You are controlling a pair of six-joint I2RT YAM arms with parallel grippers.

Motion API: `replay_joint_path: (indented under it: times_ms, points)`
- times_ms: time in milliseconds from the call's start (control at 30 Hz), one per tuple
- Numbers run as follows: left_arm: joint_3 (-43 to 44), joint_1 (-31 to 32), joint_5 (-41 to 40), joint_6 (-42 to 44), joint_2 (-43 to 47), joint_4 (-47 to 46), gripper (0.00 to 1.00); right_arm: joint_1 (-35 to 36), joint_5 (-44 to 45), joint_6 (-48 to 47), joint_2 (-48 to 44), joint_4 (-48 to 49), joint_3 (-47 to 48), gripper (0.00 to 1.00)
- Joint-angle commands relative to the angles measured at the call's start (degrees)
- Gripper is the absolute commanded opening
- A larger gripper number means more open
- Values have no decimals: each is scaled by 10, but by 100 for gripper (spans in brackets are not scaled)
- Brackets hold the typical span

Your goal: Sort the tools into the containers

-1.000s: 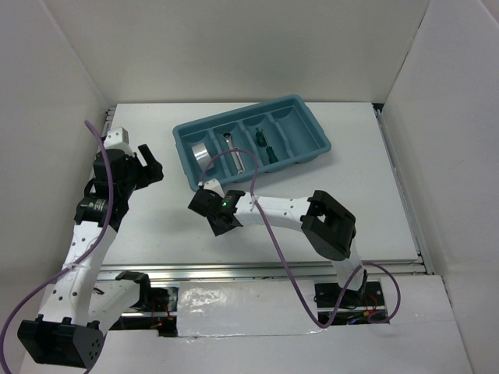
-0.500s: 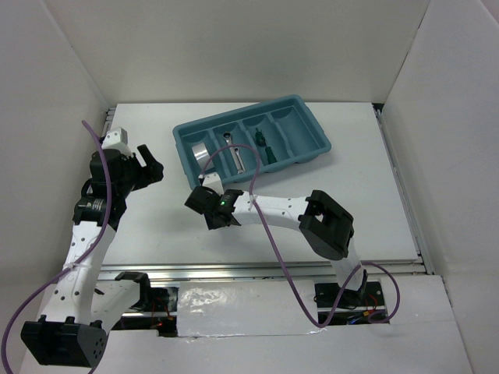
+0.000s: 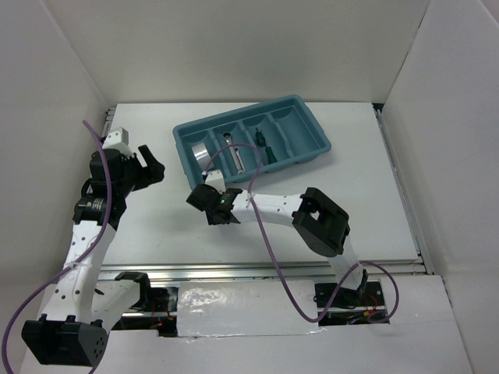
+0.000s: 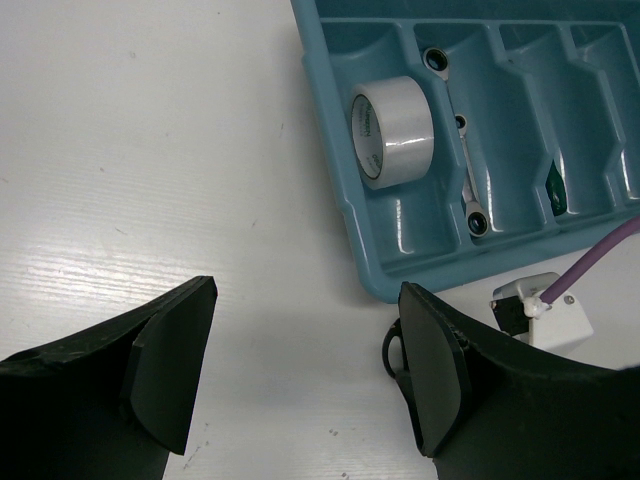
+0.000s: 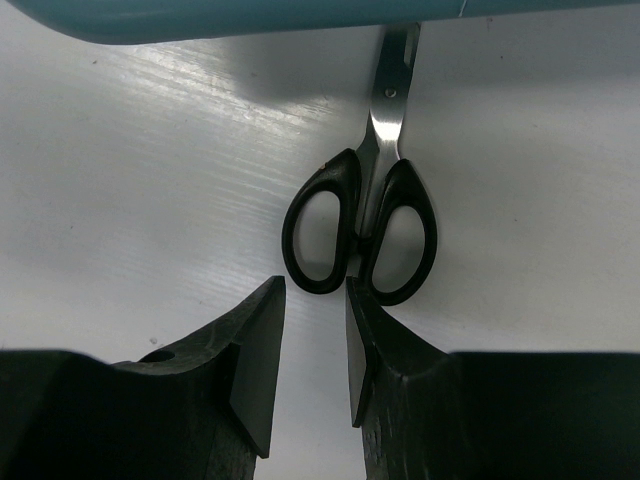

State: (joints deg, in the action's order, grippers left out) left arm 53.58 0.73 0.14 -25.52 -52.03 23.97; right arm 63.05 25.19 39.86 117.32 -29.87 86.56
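Note:
The teal tray (image 3: 316,148) lies at the back of the table. It holds the silver tape roll (image 3: 196,150), the wrenches (image 3: 236,158) and the green screwdrivers (image 3: 265,146), each in its own compartment. The black-handled scissors (image 5: 362,225) lie flat on the table, blades pointing under the tray's near edge (image 5: 250,15). My right gripper (image 5: 315,300) is slightly open and empty, its fingertips just short of the scissor handles. In the top view it (image 3: 206,198) hides the scissors. My left gripper (image 3: 150,167) is wide open and empty over bare table left of the tray.
The left wrist view shows the tray corner (image 4: 400,270), the tape roll (image 4: 395,130), a wrench (image 4: 465,170), a green tip (image 4: 556,190) and one scissor loop (image 4: 392,352). White walls enclose the table. A purple cable (image 3: 261,226) trails from the right arm.
My right gripper has moved up and left toward the tray's near left corner. The left arm has shifted only slightly.

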Motion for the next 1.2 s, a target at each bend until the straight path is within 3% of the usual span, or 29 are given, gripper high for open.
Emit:
replay_joint_path:
  times_ms: [0,600,933,1167]
  points:
    - [5,-5,14,10,-5,-24,87,-2,25,19,14,20,-5,38]
    - [3,-6,28,18,-7,-27,86,-13,10,36,8,10,-32,35]
    - [8,-23,34,22,-7,-28,86,12,-2,39,-130,62,-140,36]
    - [6,-22,41,21,-11,-29,87,14,35,23,-149,60,-138,36]
